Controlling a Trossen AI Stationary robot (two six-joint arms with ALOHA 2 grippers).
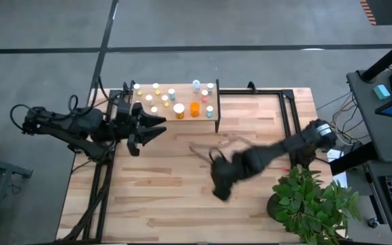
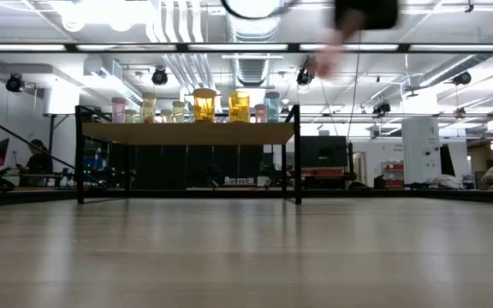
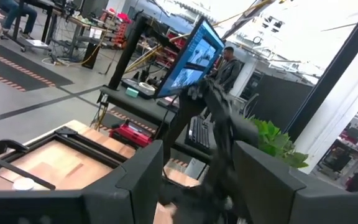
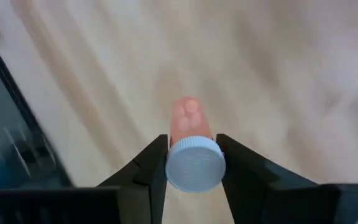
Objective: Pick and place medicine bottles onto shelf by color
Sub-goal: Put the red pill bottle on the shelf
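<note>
The shelf (image 1: pixel 197 124) stands at the table's far edge, left of centre, on thin black legs. Several medicine bottles stand on it, among them an orange one (image 1: pixel 194 109); the low view shows them in a row on the board (image 2: pixel 187 133). My right gripper (image 4: pixel 192 167), blurred over the table's middle (image 1: pixel 220 184), is shut on a pink bottle with a white cap (image 4: pixel 188 118). My left gripper (image 1: pixel 158 128) hangs open and level beside the shelf's near left corner, with nothing between its fingers (image 3: pixel 143 180). My right gripper pinches the pink bottle at its white cap end (image 4: pixel 194 163) between the two fingers, one on each side. The fingers slant down from above. The bottle's pink body points away beyond the fingertips, lifted clear of the table.
A green potted plant (image 1: pixel 312 204) stands at the table's near right corner. A black metal frame (image 1: pixel 288 109) lies right of the shelf at the far edge. Bare wooden table top (image 1: pixel 155 197) stretches across the near half.
</note>
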